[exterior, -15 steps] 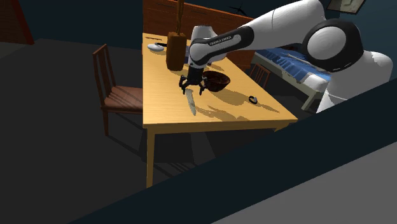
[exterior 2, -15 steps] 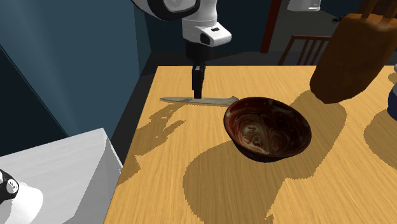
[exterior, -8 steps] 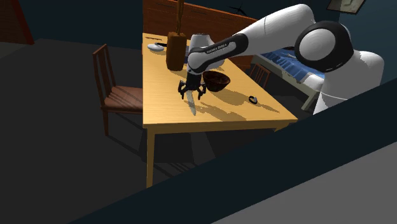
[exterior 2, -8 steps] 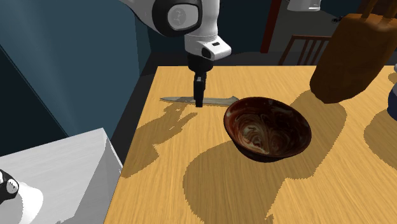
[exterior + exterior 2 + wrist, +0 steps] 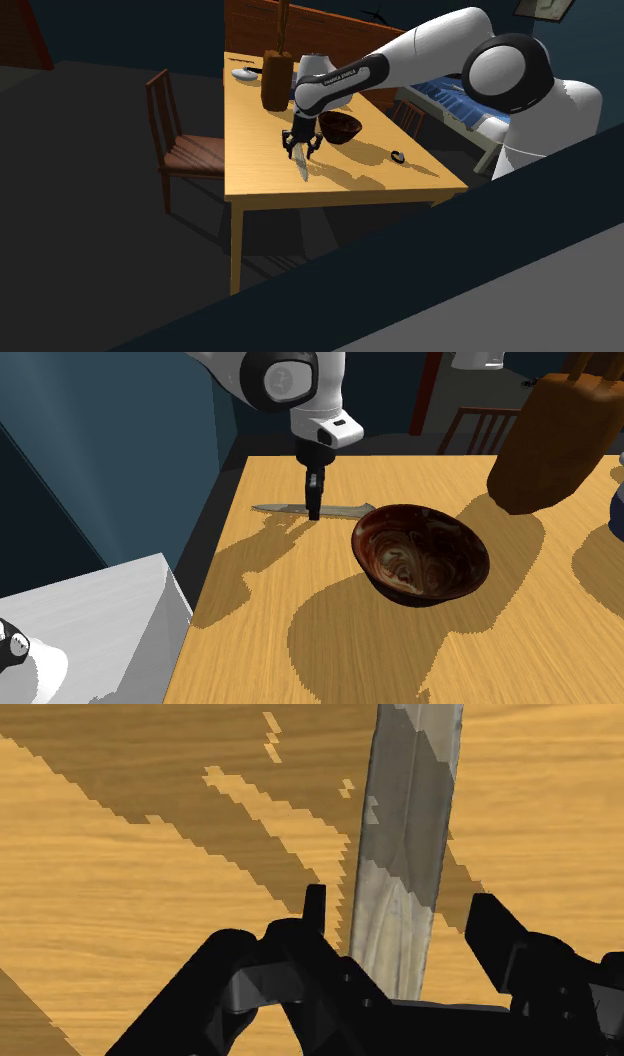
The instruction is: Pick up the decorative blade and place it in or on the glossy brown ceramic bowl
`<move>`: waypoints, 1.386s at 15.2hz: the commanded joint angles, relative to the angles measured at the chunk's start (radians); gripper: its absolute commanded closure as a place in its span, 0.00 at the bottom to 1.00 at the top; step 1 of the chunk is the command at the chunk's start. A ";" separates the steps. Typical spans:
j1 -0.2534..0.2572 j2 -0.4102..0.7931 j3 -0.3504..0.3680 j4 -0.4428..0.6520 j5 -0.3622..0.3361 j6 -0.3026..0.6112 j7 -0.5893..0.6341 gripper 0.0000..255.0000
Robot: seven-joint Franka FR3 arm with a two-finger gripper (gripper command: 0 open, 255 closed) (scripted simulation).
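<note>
The blade (image 5: 300,509) is lying flat on the tabletop (image 5: 300,652), its tip reaching toward the edge at the second exterior view's left and its other end almost touching the bowl (image 5: 420,555), which is sitting upright just beside it, farther in from that edge. The arm is holding the gripper (image 5: 314,512) straight down over the middle of the blade. This is presumably so that the fingers (image 5: 314,904) can close across its narrow width, not along its length. In the wrist view the fingers are standing apart, one on each side of the blade, with a strip of tabletop showing between each and the blade. The hand is therefore gripping nothing. The tips are hanging very near the tabletop, which suits so flat an object. The step in hand appears to be the grasp, and the lift and the short carry to the bowl are not yet done.
</note>
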State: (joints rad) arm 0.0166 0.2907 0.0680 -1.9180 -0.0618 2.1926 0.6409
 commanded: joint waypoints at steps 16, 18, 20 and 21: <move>-0.002 -0.042 0.001 0.037 0.005 -0.083 -0.006 1.00; -0.002 -0.052 0.001 0.050 0.006 -0.107 -0.007 1.00; -0.002 -0.062 0.002 0.065 0.008 -0.131 -0.009 1.00; -0.002 -0.067 0.002 0.072 0.008 -0.143 -0.010 1.00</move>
State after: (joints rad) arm 0.0153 0.2277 0.0702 -1.8545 -0.0542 2.0624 0.6336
